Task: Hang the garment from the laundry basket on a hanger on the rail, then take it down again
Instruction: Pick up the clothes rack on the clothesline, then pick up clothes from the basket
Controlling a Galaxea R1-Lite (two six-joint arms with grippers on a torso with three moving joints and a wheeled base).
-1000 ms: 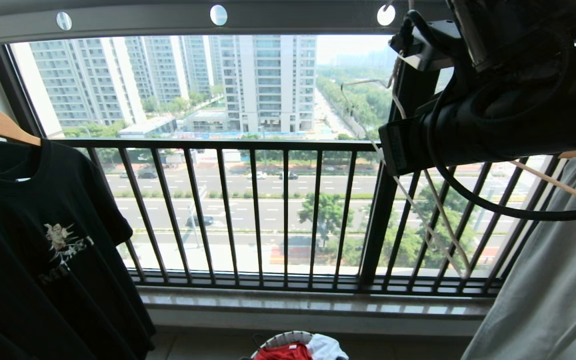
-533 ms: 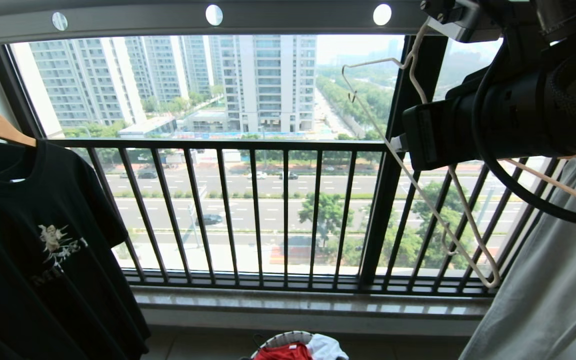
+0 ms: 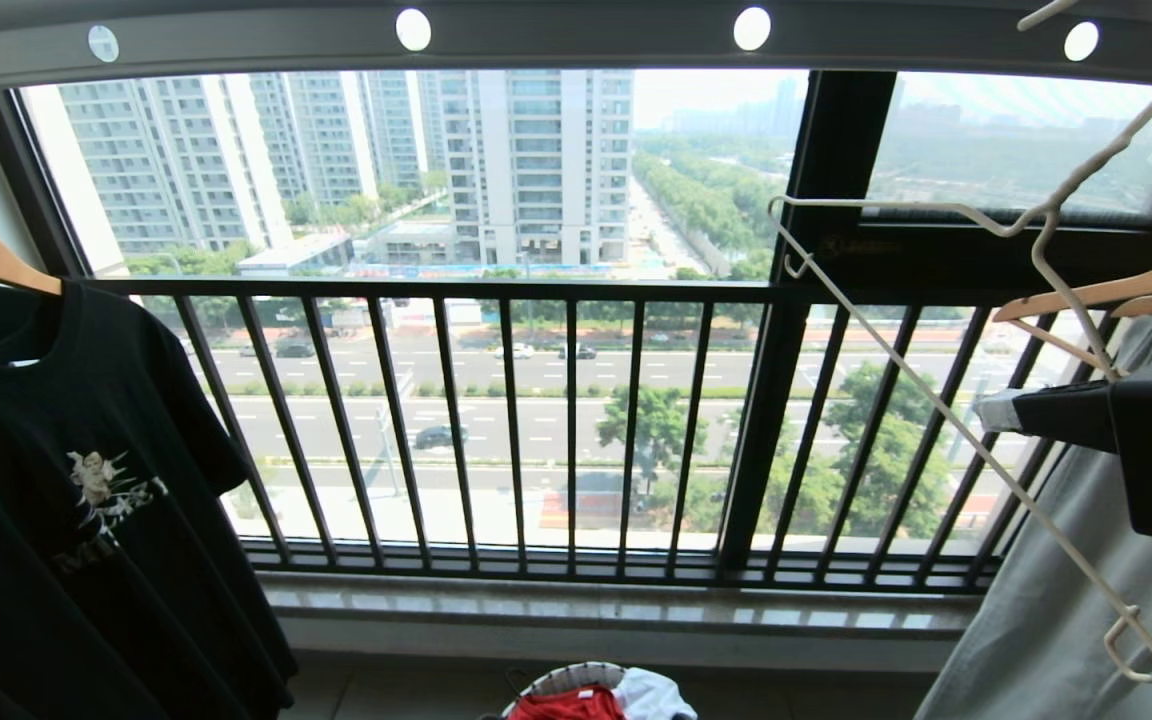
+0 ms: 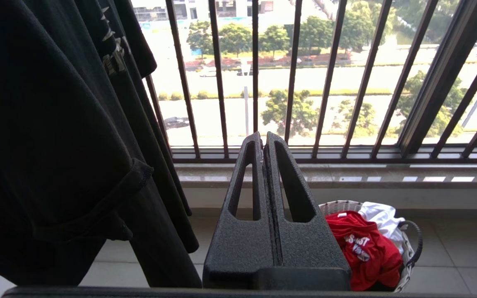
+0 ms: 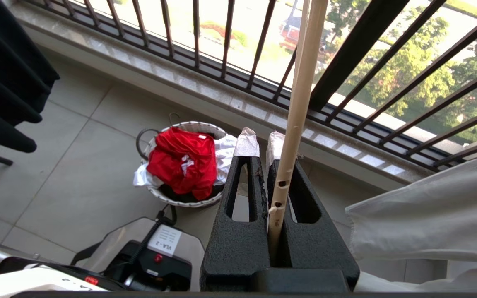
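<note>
The red garment [image 5: 182, 161] lies crumpled on top of the round white-rimmed laundry basket [image 5: 155, 193] on the floor below the balcony railing; both also show at the head view's bottom edge, garment [image 3: 566, 705] in basket [image 3: 564, 677]. My right gripper [image 5: 259, 142] is shut on one arm of the cream-white hanger [image 5: 294, 124]. At the right edge of the head view that gripper [image 3: 998, 412] holds the hanger [image 3: 896, 365] tilted, its hook up by the grey rail [image 3: 576, 35]. My left gripper [image 4: 264, 138] is shut and empty, near the hanging black clothes, well above the basket [image 4: 338, 205] holding the garment [image 4: 362, 248].
A black T-shirt [image 3: 66, 480] hangs on a wooden hanger at the left. At the right a pale garment [image 3: 1066, 600] hangs on wooden hangers [image 3: 1106, 290], close to my right gripper. The black barred railing [image 3: 536, 420] closes the front. My base [image 5: 155, 256] stands near the basket.
My right arm has swung to the right, away from the camera, carrying the hanger with it. The hanger now hangs farther right, away from the rail hole where it was.
</note>
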